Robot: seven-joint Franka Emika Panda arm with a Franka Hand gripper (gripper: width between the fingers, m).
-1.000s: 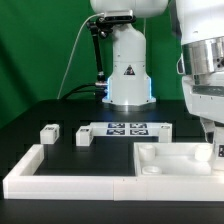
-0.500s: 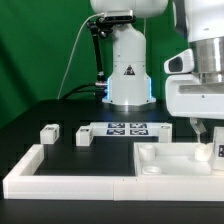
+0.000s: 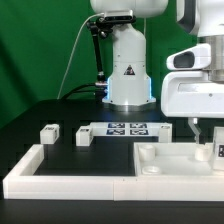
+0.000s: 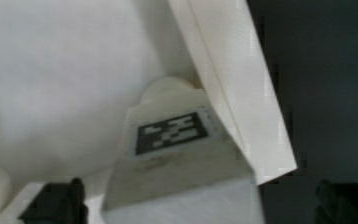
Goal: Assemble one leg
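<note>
A white leg (image 4: 172, 133) with a black-and-white tag stands upright in a corner of the large white tabletop (image 3: 165, 158). In the wrist view it sits between my two dark fingertips (image 4: 51, 200), with a gap on each side. My gripper (image 4: 197, 205) is open and straddles it without holding it. In the exterior view the gripper (image 3: 207, 137) hangs over the tabletop's right part, and the leg (image 3: 219, 150) shows just below it. Two more legs, one (image 3: 48, 133) and another (image 3: 84, 136), lie on the black table at the exterior view's left.
The marker board (image 3: 127, 128) lies in front of the robot base (image 3: 128, 70). A long white low border wall (image 3: 70, 175) runs along the front and left. The tabletop's rim (image 4: 229, 70) stands close beside the leg.
The gripper has shifted toward the exterior view's left and its fingers have come up a little. The loose legs and the tabletop have not moved.
</note>
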